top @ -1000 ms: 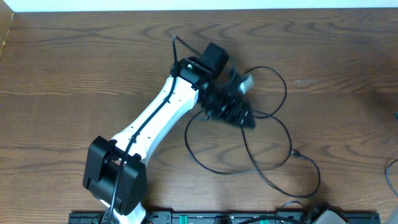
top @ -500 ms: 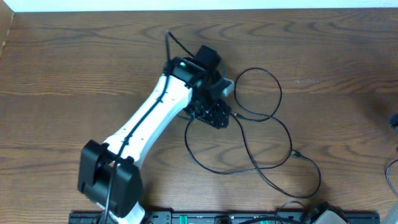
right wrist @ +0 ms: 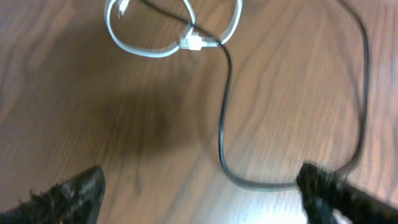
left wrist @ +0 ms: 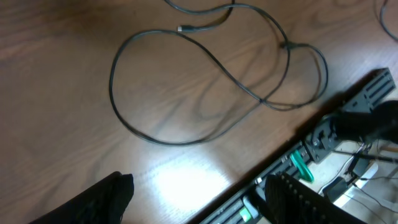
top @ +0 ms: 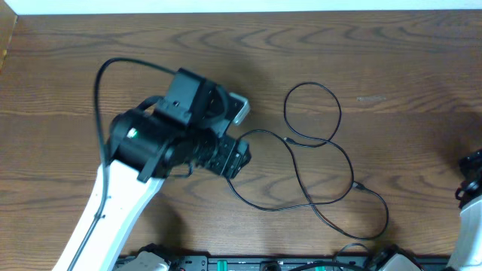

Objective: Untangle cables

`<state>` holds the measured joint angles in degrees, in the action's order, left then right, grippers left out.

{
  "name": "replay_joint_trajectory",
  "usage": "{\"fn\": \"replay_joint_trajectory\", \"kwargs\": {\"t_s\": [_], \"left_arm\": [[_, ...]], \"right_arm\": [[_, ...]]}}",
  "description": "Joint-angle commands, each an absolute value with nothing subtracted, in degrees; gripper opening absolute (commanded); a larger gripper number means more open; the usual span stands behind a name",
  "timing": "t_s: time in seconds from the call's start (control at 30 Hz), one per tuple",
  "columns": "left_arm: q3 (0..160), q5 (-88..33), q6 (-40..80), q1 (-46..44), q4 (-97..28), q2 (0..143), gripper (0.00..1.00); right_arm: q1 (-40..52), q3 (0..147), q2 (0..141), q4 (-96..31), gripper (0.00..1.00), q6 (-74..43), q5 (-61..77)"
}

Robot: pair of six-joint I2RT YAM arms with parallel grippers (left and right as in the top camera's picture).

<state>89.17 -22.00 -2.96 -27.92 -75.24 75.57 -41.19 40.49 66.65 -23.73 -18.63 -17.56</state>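
Wood-grain tabletop (top: pixel 392 45) all the way across, nothing on it but cords. Biggest change is my white-and-black left arm (top: pixel 113 203): a second ago it was stretched into the middle of the pile, and now it's swung back toward the left side. The left gripper (left wrist: pixel 199 183) has come away with its jaws spread and nothing between them, so whatever it had is let go. The right arm (top: pixel 468 188) only pokes in at the right edge; the right gripper (right wrist: pixel 202 177) hangs with fingers apart and empty too. The thin black cable (top: pixel 340 113) now lies flat mid-table in loose loops, its upper loop smaller and shifted compared with before, with a small plug end (top: pixel 288 139) lying free just inside. I'd call that one mostly opened up, though a couple of crossings remain. The right wrist view shows the real leftover: a small white cable loop (right wrist: pixel 134 50) with a second black cord (right wrist: pixel 222 124) running across it at a white connector (right wrist: pixel 193 42). That knot's probably next.
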Motion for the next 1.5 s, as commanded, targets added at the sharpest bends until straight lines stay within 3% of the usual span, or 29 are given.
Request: {"fn": "replay_joint_trajectory", "kwargs": {"t_s": [0.0, 0.17, 0.6, 0.9, 1.0, 1.1, 1.17, 1.27, 1.47], "left_arm": [[89.8, -21.4, -2.7, -28.0, -77.4, 72.3, 0.73], [89.8, -21.3, -2.7, -28.0, -81.4, 70.5, 0.72], [89.6, -21.3, -2.7, -28.0, -84.1, 70.7, 0.72], [89.3, -21.3, -2.9, -28.0, -84.0, 70.7, 0.72], [89.3, -21.3, -2.9, -28.0, -84.0, 70.7, 0.72], [89.3, -21.3, -2.9, -28.0, -83.9, 70.7, 0.72], [89.3, -21.3, -2.9, -28.0, -83.9, 70.7, 0.72], [89.3, -21.3, -2.9, -28.0, -84.0, 70.7, 0.72], [88.8, -21.3, -2.9, -28.0, -84.0, 70.7, 0.72]], "right_arm": [[-41.3, 36.1, 68.9, -15.9, 0.88, -7.0, -14.1], [-41.3, 33.7, 76.0, -8.0, 0.79, -5.1, -12.5], [-41.3, 33.7, 88.7, -4.4, 0.82, -10.3, -10.5], [-41.3, 35.0, 87.4, -1.0, 0.75, -10.2, 1.9], [-41.3, 35.3, 85.7, -2.2, 0.76, -8.6, -1.9], [-41.3, 35.3, 83.2, -6.5, 0.8, -12.3, -14.5], [-41.3, 35.3, 81.5, -8.0, 0.78, -14.5, -20.5], [-41.3, 35.4, 78.6, -7.8, 0.74, -14.8, -21.0], [-41.4, 35.6, 74.8, -11.2, 0.78, -15.0, -22.6]]}}
